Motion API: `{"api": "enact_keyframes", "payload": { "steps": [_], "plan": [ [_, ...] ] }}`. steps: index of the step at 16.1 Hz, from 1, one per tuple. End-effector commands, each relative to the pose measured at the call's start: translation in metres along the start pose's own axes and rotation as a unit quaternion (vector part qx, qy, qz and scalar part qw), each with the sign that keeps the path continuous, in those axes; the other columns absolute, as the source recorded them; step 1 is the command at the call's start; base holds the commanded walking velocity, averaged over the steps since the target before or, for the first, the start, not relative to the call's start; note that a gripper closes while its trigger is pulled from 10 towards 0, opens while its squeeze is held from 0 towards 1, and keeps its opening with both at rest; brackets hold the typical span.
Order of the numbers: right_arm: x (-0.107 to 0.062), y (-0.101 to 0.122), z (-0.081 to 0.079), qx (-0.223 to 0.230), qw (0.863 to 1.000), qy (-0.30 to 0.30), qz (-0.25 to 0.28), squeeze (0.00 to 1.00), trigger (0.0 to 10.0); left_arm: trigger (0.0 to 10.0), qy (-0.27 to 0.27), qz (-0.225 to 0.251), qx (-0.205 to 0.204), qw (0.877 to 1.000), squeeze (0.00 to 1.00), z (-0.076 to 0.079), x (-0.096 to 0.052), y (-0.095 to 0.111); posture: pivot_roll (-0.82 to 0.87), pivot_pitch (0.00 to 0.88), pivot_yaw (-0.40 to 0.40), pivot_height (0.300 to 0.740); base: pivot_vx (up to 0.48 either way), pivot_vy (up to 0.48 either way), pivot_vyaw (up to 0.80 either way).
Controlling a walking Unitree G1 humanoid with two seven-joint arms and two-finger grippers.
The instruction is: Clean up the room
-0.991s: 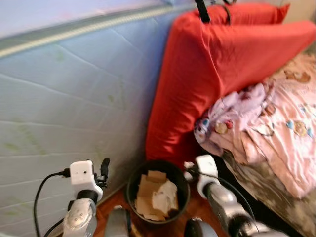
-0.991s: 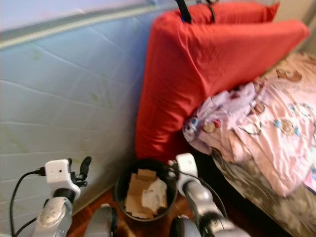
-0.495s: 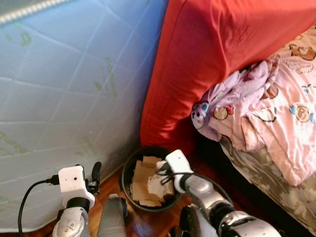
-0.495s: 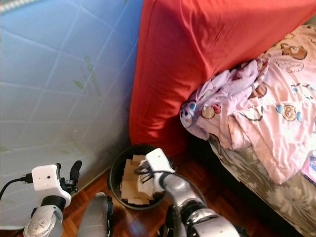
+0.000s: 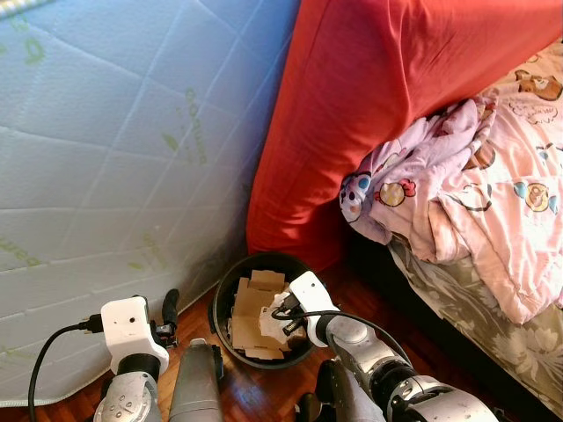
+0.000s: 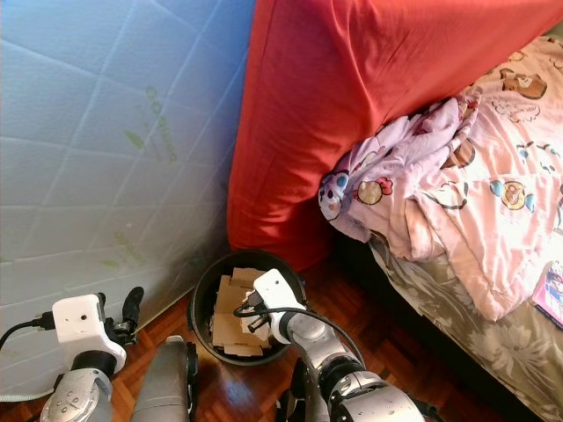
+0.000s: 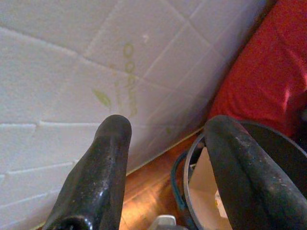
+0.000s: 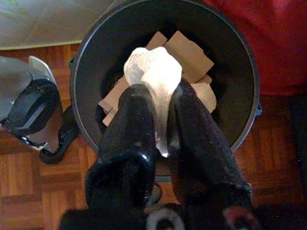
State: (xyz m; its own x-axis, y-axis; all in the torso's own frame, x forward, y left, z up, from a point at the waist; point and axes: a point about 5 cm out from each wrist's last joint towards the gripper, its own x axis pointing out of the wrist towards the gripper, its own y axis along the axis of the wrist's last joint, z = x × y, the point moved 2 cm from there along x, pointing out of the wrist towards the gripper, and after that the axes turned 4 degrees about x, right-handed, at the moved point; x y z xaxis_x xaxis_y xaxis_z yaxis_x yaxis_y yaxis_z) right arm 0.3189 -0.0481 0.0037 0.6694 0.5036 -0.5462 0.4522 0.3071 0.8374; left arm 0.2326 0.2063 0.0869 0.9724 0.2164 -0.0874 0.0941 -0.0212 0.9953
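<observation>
A black round bin [image 5: 218,301] with cardboard scraps [image 5: 249,309] in it stands on the wood floor at the foot of the red cushion. My right gripper [image 8: 160,98] hangs over the bin's mouth, shut on a crumpled white paper [image 8: 153,72]; in the left eye view that gripper [image 5: 283,323] points down into the bin. Low at the left, beside the mattress, my left gripper [image 7: 163,132] stands open with nothing between its fingers, and the bin's rim [image 7: 192,163] lies just past one finger.
A pale blue quilted mattress [image 5: 106,149] leans upright on the left. A big red cushion [image 5: 378,105] stands behind the bin. The bed on the right carries a pink blanket [image 5: 510,220] and a bunched lilac garment [image 5: 400,171]. Parquet floor [image 5: 264,396] lies around the bin.
The camera has tipped down and moved closer. My right gripper has gone from the bin's right rim to over its middle, lower, with the white paper in it. The left arm has hardly moved.
</observation>
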Motion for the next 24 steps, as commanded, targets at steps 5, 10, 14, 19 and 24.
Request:
{"api": "enact_keyframes", "payload": {
  "steps": [5, 10, 14, 19, 24],
  "plan": [
    [0.0, -0.001, 0.0, 0.007, 1.0, 0.002, -0.006, 1.0, 10.0, 10.0, 0.002, -0.011, 0.005, 1.0, 0.0, 0.001, -0.003, -0.003, 0.26, 0.29, -0.15, 0.64, 0.0, 0.0, 0.0],
    [0.001, 0.005, -0.001, 0.009, 1.0, 0.0, 0.003, 1.0, 10.0, 10.0, 0.0, -0.012, 0.004, 1.0, 0.0, 0.002, -0.003, -0.004, 0.26, 0.286, -0.151, 0.64, 0.0, 0.0, 0.0],
    [0.004, 0.01, -0.017, -0.111, 0.993, 0.041, 0.011, 0.0, 10.0, 10.0, 0.0, -0.014, 0.003, 1.0, 0.0, 0.003, -0.004, -0.005, 0.26, 0.291, -0.152, 0.64, 0.0, 0.0, 0.0],
    [0.002, 0.025, 0.0, -0.005, 0.998, -0.001, 0.057, 0.0, 10.0, 10.0, 0.0, -0.017, 0.002, 1.0, 0.0, 0.004, -0.001, -0.008, 0.26, 0.282, -0.149, 0.64, 0.0, 0.0, 0.0],
    [-0.081, -0.067, 0.118, 0.27, 0.922, -0.25, 0.117, 0.0, 10.0, 10.0, 0.001, -0.075, 0.026, 0.997, 0.0, -0.013, 0.013, -0.051, 0.19, 0.132, -0.114, 0.71, 0.0, 0.0, 0.0]
  ]
}}
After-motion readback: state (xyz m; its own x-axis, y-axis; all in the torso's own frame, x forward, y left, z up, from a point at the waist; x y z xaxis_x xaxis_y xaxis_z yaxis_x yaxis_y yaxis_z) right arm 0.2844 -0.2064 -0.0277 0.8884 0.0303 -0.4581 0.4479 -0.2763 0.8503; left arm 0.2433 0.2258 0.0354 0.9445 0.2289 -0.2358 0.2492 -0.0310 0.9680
